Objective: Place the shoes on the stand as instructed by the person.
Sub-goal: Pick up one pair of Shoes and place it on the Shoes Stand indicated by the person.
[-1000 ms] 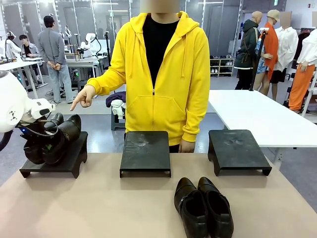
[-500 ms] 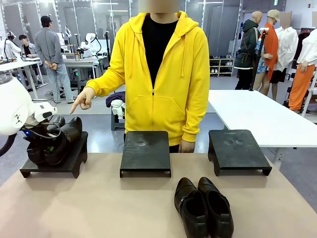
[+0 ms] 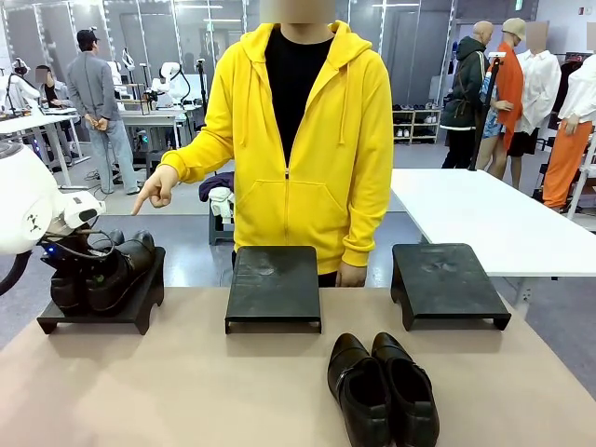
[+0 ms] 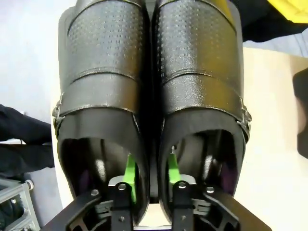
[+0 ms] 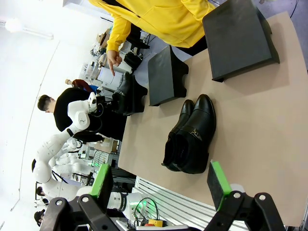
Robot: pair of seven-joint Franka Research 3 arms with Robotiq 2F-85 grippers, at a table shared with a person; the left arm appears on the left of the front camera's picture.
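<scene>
One dark glossy pair of shoes (image 3: 104, 270) lies flat on the left stand (image 3: 138, 305), toes toward the person. My left gripper (image 3: 76, 253) is shut on this pair: in the left wrist view its green fingers (image 4: 129, 174) reach into both shoes (image 4: 154, 82) and pinch their touching inner walls, gripper (image 4: 150, 174). The second dark pair (image 3: 382, 386) lies on the table at front right, also seen as shoes (image 5: 190, 137). The person (image 3: 298, 140) points a hand (image 3: 154, 189) down at the left stand. My right gripper (image 5: 160, 183) is open, high above the table.
A middle stand (image 3: 273, 284) and a right stand (image 3: 447, 279) sit bare along the far edge of the tan table (image 3: 186, 391). The person's other hand (image 3: 351, 275) rests by the middle stand. A white table (image 3: 484, 214) stands behind at right.
My left arm has lowered the held pair from a tilted pose down flat onto the left stand. The person's pointing hand and the pair on the table have stayed put.
</scene>
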